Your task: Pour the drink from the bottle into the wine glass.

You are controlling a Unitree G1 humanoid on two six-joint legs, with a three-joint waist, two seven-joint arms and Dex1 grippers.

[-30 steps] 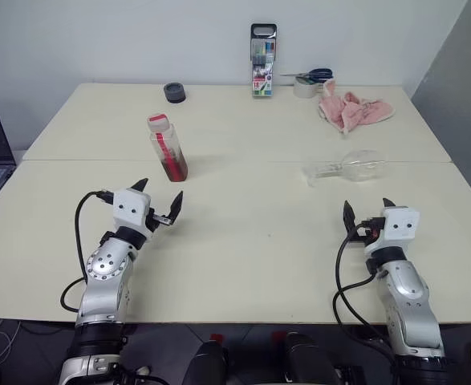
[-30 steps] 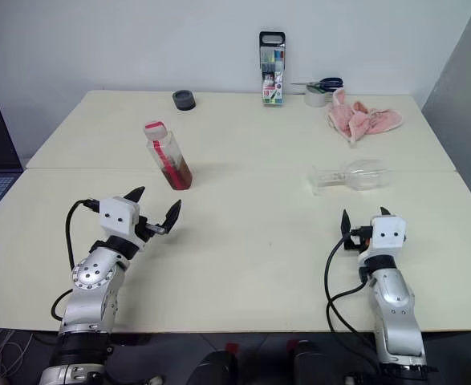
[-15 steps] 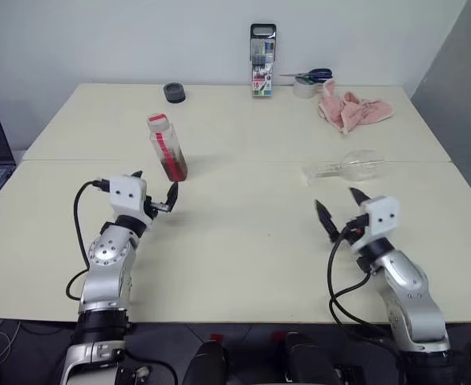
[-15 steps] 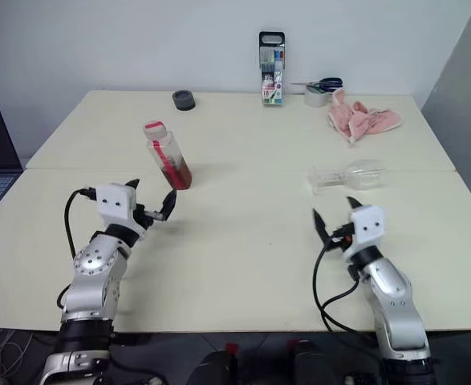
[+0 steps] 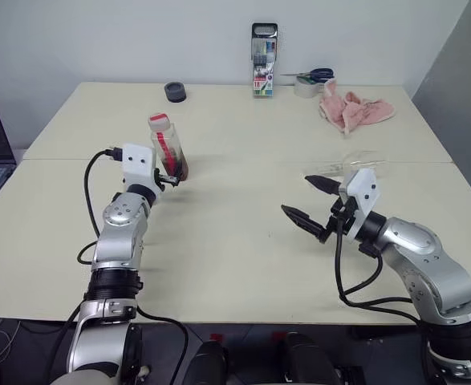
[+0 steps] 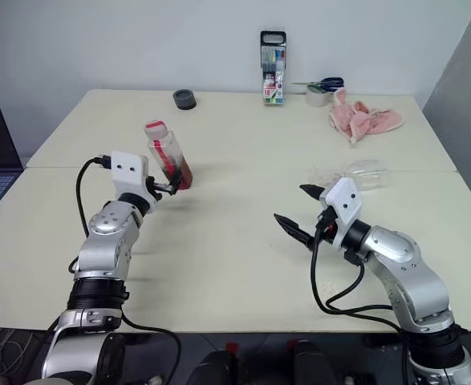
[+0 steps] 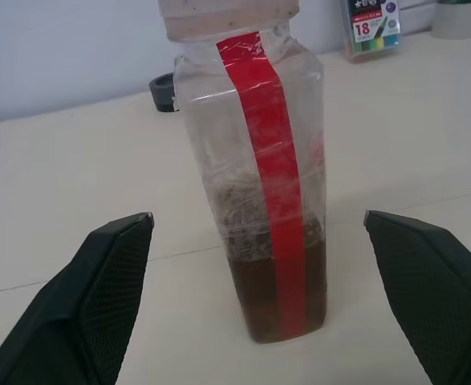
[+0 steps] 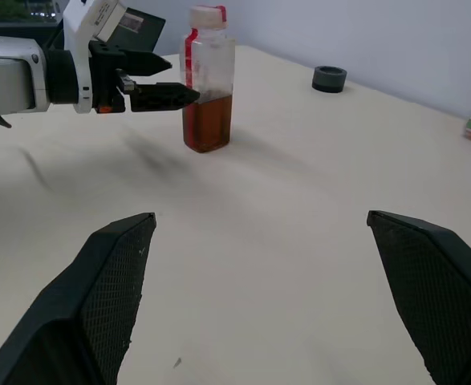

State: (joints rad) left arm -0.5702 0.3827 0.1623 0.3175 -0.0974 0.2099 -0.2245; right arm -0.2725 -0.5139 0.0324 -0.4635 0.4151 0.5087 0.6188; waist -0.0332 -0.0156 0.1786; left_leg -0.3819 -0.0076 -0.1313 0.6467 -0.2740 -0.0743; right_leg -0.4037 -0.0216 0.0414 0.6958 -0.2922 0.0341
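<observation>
Standing upright, the bottle [image 7: 255,172] sits between the left claw's [image 7: 255,241] wide-spread fingers, untouched.

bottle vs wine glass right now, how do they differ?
Pose: the bottle stands upright; the wine glass lies on its side.
Contents: the bottle holds some dark reddish-brown drink at its bottom; the glass looks empty.
Look: the bottle has a red label strip and a pale cap; the glass is plain and open.
Gripper: the open left gripper is at the bottle; the open right gripper points away from the glass.
Shared: both clear, both on the table.
</observation>
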